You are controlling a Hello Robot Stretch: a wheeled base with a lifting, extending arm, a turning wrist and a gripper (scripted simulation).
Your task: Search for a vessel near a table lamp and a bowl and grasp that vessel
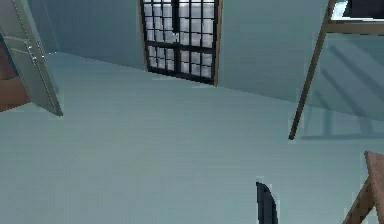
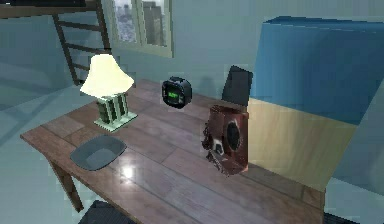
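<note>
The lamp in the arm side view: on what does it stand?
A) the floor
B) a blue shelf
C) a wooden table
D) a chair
C: the lamp stands on the wooden table, toward the table's left end in the picture, with a grey dish lying nearer the camera.

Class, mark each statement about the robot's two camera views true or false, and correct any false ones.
1. The table lamp stands on the wooden table. True.
2. The grey shallow dish lies on the floor. False: it lies on the table, near the lamp.
3. In the arm side view, a brown object stands on the table to the right of the lamp. True.
4. The lamp's shade is red. False: it is cream.
5. The forward view shows a dark-framed window. True.
</note>
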